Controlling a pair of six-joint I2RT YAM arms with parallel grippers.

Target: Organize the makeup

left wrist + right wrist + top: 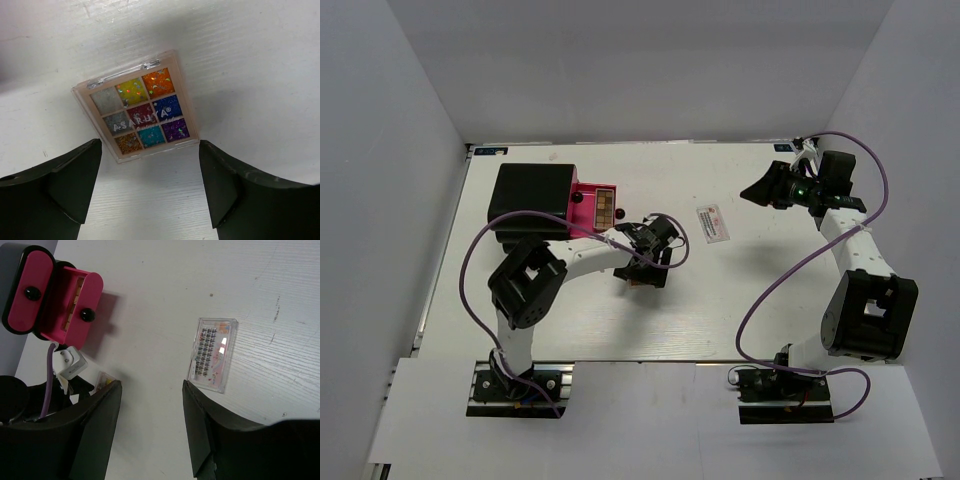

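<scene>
The multicoloured square palette (137, 114) lies flat on the white table just ahead of my left gripper (150, 192), which is open and empty with its fingertips short of the palette's near edge. In the top view the left gripper (645, 268) hovers over it at mid-table. The white red-printed packet (212, 354) lies flat ahead of my open, empty right gripper (150, 410); it also shows in the top view (713, 223). The right gripper (760, 192) is raised to the packet's right. A long brown palette (605, 207) lies in an open pink drawer. The other cosmetics are out of view.
The large black box (528, 200) with pink drawers (65, 300) stands at the back left, one drawer pulled out toward the centre. The left arm's purple cable (480, 250) loops beside it. White walls enclose the table on three sides.
</scene>
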